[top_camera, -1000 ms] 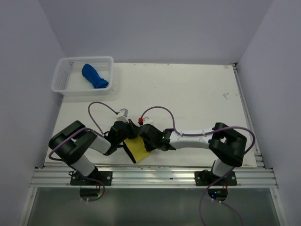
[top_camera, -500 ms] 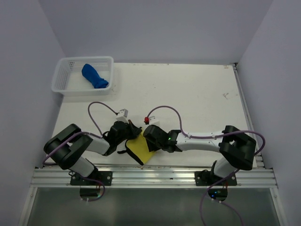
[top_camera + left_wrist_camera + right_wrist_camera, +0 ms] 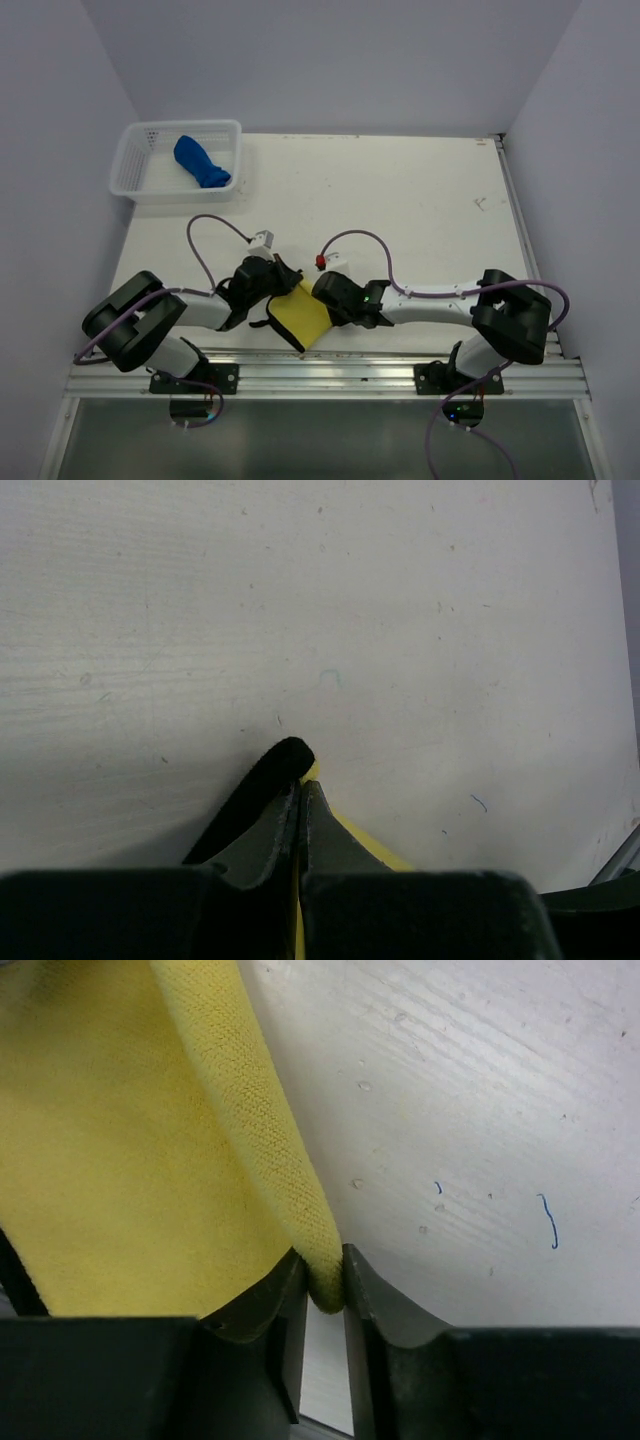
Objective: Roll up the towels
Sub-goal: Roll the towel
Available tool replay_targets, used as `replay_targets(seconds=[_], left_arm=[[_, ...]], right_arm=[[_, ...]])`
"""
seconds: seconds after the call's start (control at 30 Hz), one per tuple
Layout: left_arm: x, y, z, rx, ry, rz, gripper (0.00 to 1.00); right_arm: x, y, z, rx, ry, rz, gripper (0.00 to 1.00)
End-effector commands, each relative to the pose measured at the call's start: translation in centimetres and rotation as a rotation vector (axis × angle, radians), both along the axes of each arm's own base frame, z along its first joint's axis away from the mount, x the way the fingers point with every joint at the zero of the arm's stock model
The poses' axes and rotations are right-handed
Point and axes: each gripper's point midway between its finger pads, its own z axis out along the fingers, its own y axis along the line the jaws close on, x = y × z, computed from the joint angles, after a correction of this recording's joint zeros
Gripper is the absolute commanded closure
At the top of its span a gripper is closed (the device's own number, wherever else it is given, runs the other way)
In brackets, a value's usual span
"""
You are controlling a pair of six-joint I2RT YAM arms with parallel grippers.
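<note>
— At the near edge of the tabletop point(image 3: 420, 210), between your two arms: is that where the yellow towel point(image 3: 301, 318) lies?
— Yes. It lies there partly folded, its dark edging showing along the left side, and you have it gripped from both sides.
— How does your left end effector point(image 3: 272, 297) stand?
— Its fingers point(image 3: 265, 835) are pressed together on the towel's black-edged corner. In your left wrist view, yellow cloth shows just beside them.
— And your right end effector point(image 3: 328, 292)?
— Its fingers point(image 3: 265, 1305) pinch a raised yellow fold. The gap between them is narrow and the cloth fills it, with bare tabletop just to the right.
— Where do you see the blue towel point(image 3: 201, 162)?
— Bunched up inside the white mesh basket point(image 3: 128, 172) at the far left corner of the tabletop, well apart from both of your arms.
</note>
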Motion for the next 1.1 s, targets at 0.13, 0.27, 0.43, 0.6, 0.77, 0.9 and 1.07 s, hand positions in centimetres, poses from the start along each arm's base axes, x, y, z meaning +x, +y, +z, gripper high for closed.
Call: replay_targets(seconds=[0.13,0.27,0.43,0.6,0.77,0.9,1.07], left_arm=[[1.0,-1.0,2.0,0.009,-0.054,-0.003,1.0],[1.1,-1.1,1.9,0.017,-0.058,-0.007,1.0],[1.0,-1.4,1.6,0.032,-0.052,-0.017,1.0],[1.0,-1.5,1.9,0.041,-0.057,-0.018,1.0],[1.3,-1.7,2.5,0.044,-0.067,-0.017,1.0],[1.5,-1.9,3.0,0.042,-0.064,-0.013,1.0],[1.9,-1.9,4.3,0.011,-0.053,0.029,1.0]], right_arm=[[0.4,-0.3,0.4,0.001,-0.043,0.008,0.84],[0.4,-0.2,0.6,-0.008,-0.042,0.025,0.56],[0.9,-0.5,1.6,-0.021,-0.076,0.025,0.52],[1.2,-0.7,2.1,-0.017,-0.103,0.035,0.64],[0.8,-0.5,2.1,0.009,-0.108,0.08,0.8],[0.2,-0.5,1.1,0.001,-0.083,0.126,0.88],[0.3,-0.4,1.5,0.004,-0.118,0.124,1.0]])
